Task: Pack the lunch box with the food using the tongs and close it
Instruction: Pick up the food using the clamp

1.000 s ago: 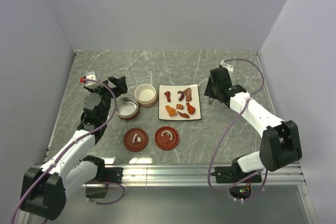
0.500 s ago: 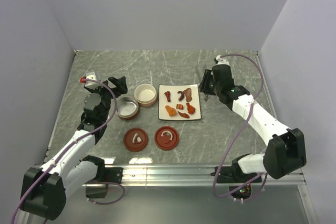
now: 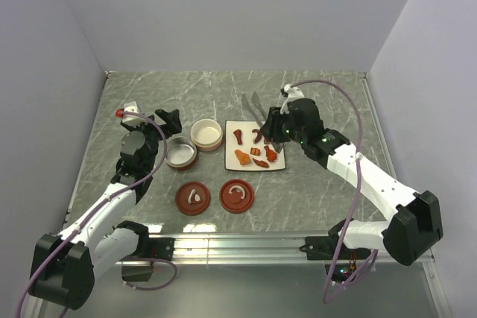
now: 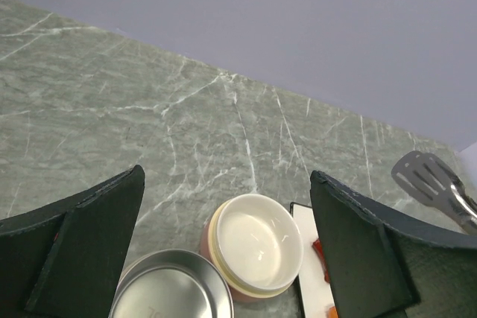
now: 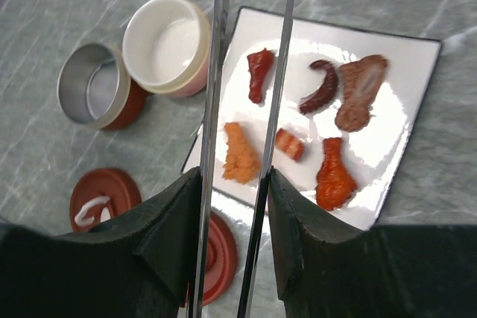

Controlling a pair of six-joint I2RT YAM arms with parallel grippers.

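Observation:
My right gripper (image 3: 273,129) (image 5: 232,184) is shut on the tongs (image 3: 254,106), one finger pressing each silver arm (image 5: 213,94); the arms stay a little apart. The tongs hang over the white plate (image 3: 232,163) (image 5: 406,61), their flat tips (image 4: 431,182) pointing towards the back. On the plate lies the food (image 3: 255,147): several red-brown and orange pieces, such as an orange chunk (image 5: 240,156). The lunch box stands left of the plate as a cream-lined pink bowl (image 3: 207,135) (image 4: 253,249) and a steel-lined bowl (image 3: 181,152) (image 4: 171,292). My left gripper (image 3: 165,120) (image 4: 227,184) hangs open behind the bowls.
Two red-brown lids with white handles (image 3: 193,199) (image 3: 237,196) lie in front of the bowls and plate. Grey walls close the table at the back and both sides. A purple cable (image 3: 328,176) loops along my right arm.
My right arm has swung left from beside the plate to over it, carrying the tongs, whose tips now show behind the plate. The left arm has not moved.

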